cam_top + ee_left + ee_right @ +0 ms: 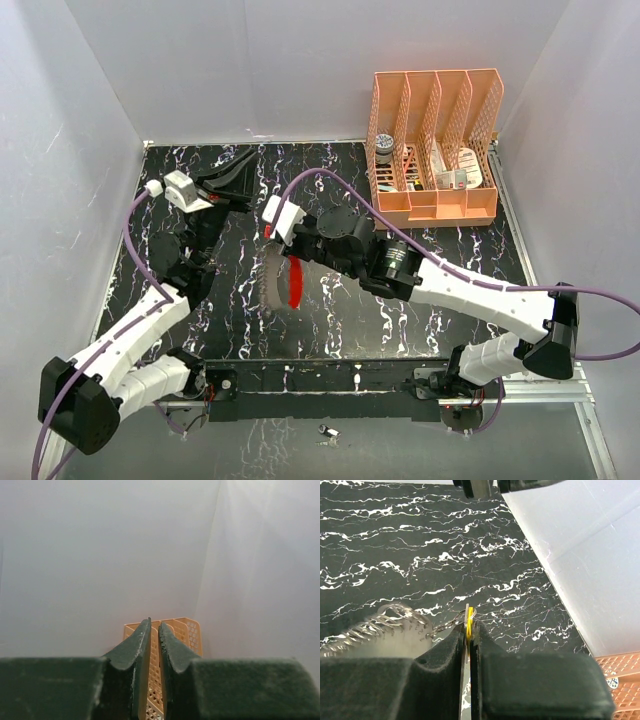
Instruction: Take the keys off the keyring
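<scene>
Yellow key (469, 619) beside ridged pale-grey keyring (385, 630)

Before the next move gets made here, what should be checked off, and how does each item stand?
1. Right gripper clamped on the yellow key: ok.
2. Keyring joined to that key through a chain link: ok.
3. Left gripper holding the keyring: not ok, it is shut on nothing.
4. Red key in sight, hanging below the right gripper: ok.
5. Red key freed from the keyring: cannot tell.
</scene>
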You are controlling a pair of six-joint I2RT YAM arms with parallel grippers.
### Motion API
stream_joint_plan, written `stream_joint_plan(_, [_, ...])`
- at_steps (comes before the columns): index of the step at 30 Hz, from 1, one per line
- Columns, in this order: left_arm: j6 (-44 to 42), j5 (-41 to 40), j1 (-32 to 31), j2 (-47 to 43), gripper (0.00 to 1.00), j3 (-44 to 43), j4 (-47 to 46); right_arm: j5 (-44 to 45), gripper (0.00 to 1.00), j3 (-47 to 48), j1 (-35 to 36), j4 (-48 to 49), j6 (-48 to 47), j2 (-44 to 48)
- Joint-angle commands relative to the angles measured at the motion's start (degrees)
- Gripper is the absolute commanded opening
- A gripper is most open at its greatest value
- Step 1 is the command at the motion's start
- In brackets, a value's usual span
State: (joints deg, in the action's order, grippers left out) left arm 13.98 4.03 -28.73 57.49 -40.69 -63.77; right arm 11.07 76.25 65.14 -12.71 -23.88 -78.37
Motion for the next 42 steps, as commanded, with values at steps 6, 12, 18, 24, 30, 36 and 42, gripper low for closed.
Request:
stream_joint_plan(6, [-10.91, -1.66, 0.13, -5.35, 0.16, -1.65, 9.19, 2.83, 0.0, 1.92, -0.19, 1.75, -2.45, 4.45])
stream_joint_plan(12, [-13.02, 3.22, 0.17, -5.38, 0.17, -2.89, 16.26, 3.33, 0.0, 2.35, -0.19, 1.48, -4.25, 5.79])
stream_joint_plan(18, [-13.32, 11.39, 0.24, -5.21, 0.21, -2.5, 17.62, 3.48, 0.0, 2.87, -0.19, 1.3, -4.98, 6.16])
stream_joint_plan(24, [-17.71, 20.9, 0.17, -4.78, 0.2, -4.52, 22.89, 3.46, 0.0, 2.44, -0.19, 1.73, -4.83, 6.83])
stream_joint_plan(30, [-19.93, 25.84, 0.17, -6.24, 0.15, -4.18, 26.32, 3.79, 0.0, 1.69, -0.19, 2.25, -4.81, 7.44])
stream_joint_plan(36, [-19.06, 24.9, 0.16, -9.14, 0.18, -3.19, 30.6, 4.12, 0.0, 0.87, -0.19, 2.99, -4.86, 8.05])
stream_joint_plan(42, [-16.7, 22.61, 0.19, -11.88, 0.25, -1.41, 31.66, 4.06, 0.0, 0.15, -0.19, 3.91, -4.68, 8.8])
